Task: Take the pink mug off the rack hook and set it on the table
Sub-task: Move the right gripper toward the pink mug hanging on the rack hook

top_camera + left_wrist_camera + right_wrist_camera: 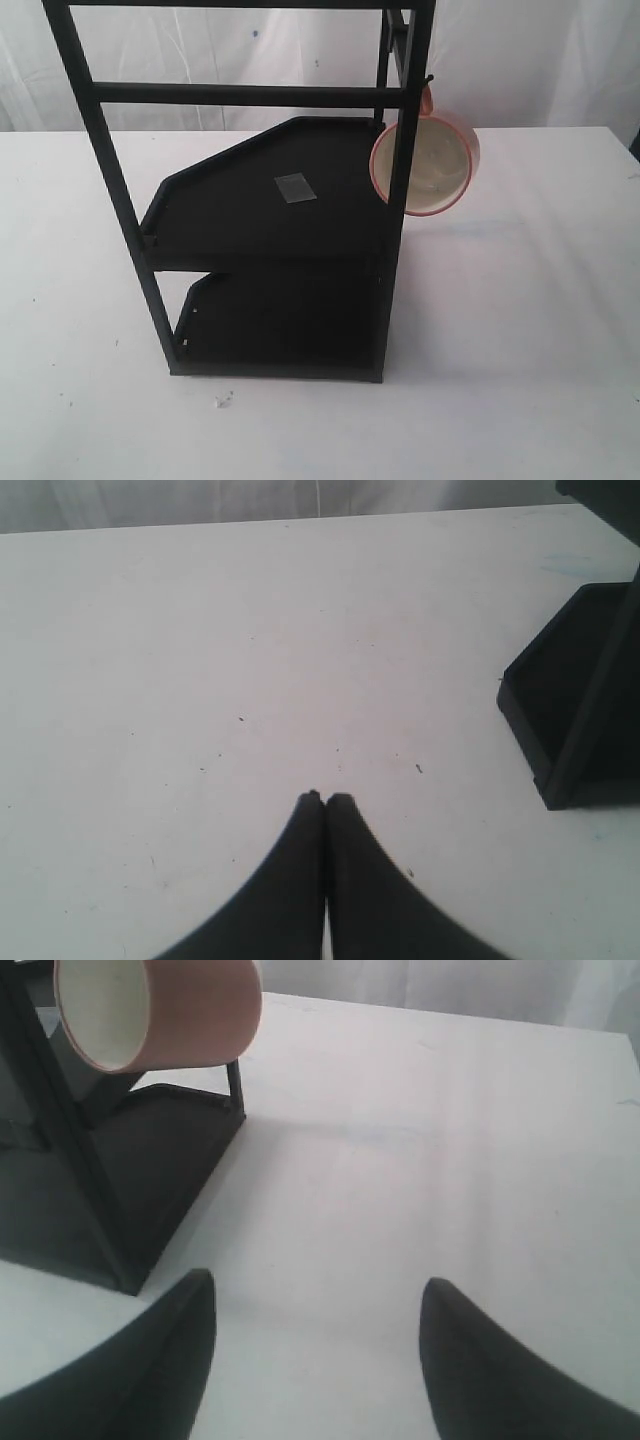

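The pink mug (432, 165) hangs by its handle from the rack hook (428, 79) on the right post of the black rack (280, 200), its cream inside facing the camera. In the right wrist view the pink mug (160, 1010) hangs beside the rack post, well beyond my right gripper (318, 1295), which is open over the white table (420, 1160) with nothing between its fingers. My left gripper (325, 798) is shut and empty above the table (200, 660), with a corner of the rack's tray (575, 700) off to its side. Neither gripper shows in the exterior view.
The rack has two black trays; the upper one bears a small grey tape square (295, 187). White table (520, 330) spreads out to the right of the rack and under the mug. A white curtain hangs behind the table.
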### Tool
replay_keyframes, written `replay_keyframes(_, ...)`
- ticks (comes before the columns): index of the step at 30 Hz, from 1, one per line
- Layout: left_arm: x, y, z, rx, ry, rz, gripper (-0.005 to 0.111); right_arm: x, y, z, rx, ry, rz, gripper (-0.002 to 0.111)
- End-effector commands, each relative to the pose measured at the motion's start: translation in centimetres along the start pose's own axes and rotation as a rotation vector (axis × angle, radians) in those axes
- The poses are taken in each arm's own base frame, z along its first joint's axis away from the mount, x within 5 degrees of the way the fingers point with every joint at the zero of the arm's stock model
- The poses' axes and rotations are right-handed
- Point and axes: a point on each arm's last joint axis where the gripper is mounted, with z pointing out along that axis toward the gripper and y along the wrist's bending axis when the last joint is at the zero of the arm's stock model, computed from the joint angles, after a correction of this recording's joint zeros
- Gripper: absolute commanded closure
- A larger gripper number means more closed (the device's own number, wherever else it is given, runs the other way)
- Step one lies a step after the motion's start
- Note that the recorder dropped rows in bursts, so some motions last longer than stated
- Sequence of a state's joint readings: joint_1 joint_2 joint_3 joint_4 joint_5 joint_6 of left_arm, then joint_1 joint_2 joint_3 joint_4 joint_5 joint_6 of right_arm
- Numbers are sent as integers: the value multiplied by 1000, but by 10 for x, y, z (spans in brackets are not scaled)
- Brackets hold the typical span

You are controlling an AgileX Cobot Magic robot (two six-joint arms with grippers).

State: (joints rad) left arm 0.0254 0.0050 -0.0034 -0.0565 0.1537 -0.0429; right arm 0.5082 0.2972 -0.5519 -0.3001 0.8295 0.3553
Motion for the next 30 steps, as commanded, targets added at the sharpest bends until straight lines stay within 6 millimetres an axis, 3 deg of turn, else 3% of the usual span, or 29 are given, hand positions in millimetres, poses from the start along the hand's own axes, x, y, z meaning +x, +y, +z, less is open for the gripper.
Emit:
replay_keyframes(1, 1, 0, 0, -3, -5, -2, 107, -9, 1, 7, -3, -49, -85, 52)
replay_keyframes(7, 1, 0, 0, -3, -5, -2, 107, -43, 12, 24, 14, -48, -173, 52)
replay_keyframes(11, 1, 0, 0, -3, -5, -2, 107, -65, 34, 42, -57, -64, -154, 52)
replay_keyframes(17, 1, 0, 0, -3, -5, -2, 107, -69, 69, 74, -145, -51, -233, 52)
replay_keyframes(23, 1, 0, 0, -3, -5, -2, 107, -77, 90, 99, -160, -35, -298, 52)
replay_keyframes(30, 1, 0, 0, -3, -5, -2, 107, -82, 87, 114, -24, -28, -320, 52)
